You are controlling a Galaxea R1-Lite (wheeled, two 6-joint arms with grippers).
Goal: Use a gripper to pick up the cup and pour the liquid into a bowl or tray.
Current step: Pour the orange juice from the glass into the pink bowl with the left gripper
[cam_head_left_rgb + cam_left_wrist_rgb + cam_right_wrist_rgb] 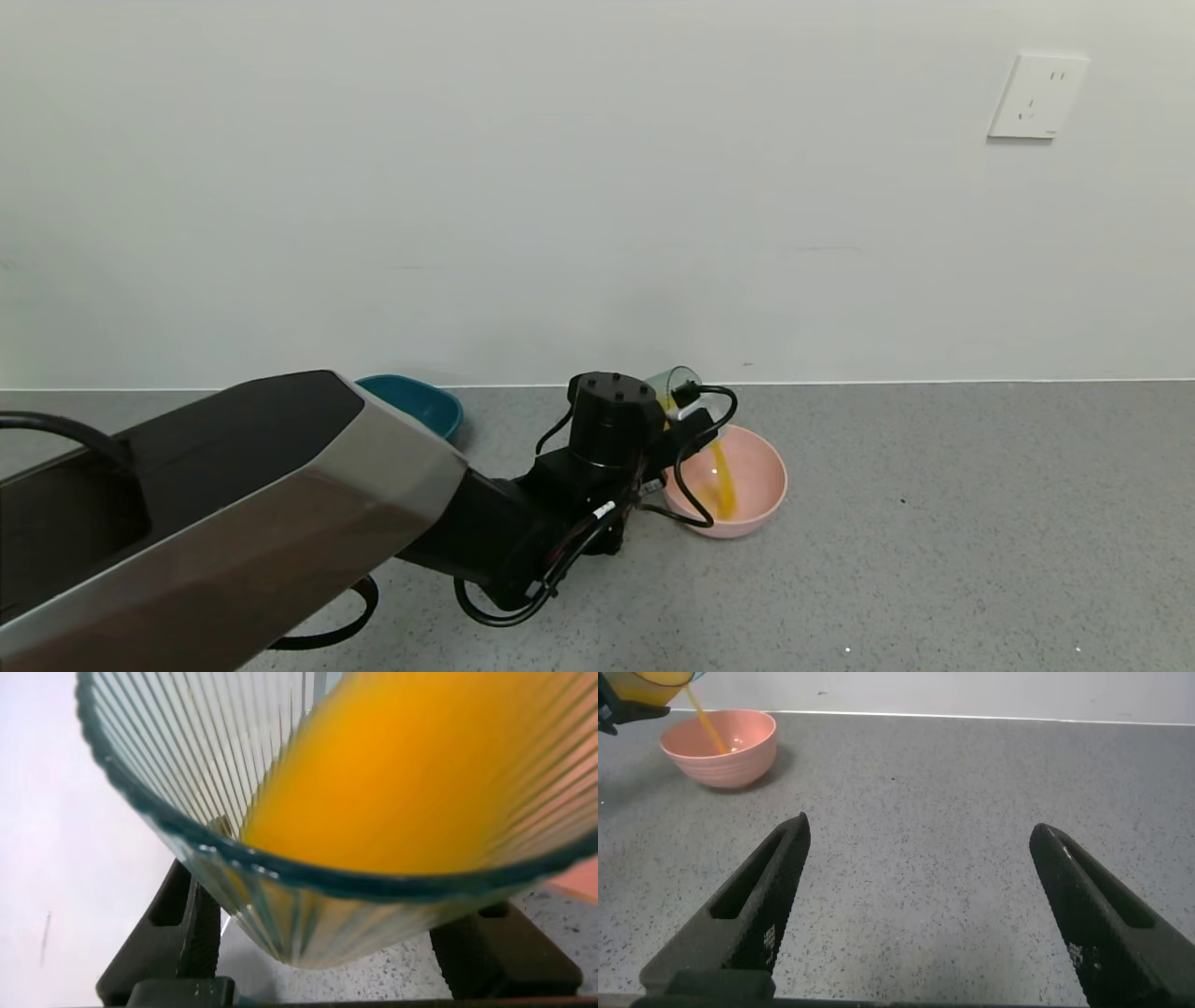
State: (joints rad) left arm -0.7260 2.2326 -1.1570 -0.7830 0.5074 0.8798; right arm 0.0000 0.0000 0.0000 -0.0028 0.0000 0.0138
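My left gripper (680, 403) is shut on the cup (674, 383) and holds it tipped over the pink bowl (770, 467). A thin stream of orange liquid (719, 471) runs from the cup into the bowl and pools at its bottom. In the left wrist view the ribbed cup (215, 756) fills the frame, with liquid (411, 775) lying against its lower side, between the black fingers (192, 933). My right gripper (920, 896) is open and empty above the bare table top; its view shows the bowl (738, 761) and the stream (708, 730) farther off.
A dark teal tub (425, 401) stands by the wall, behind my left arm. The grey speckled table top stretches to the right of the bowl. A white wall with a socket (1036, 96) closes the back.
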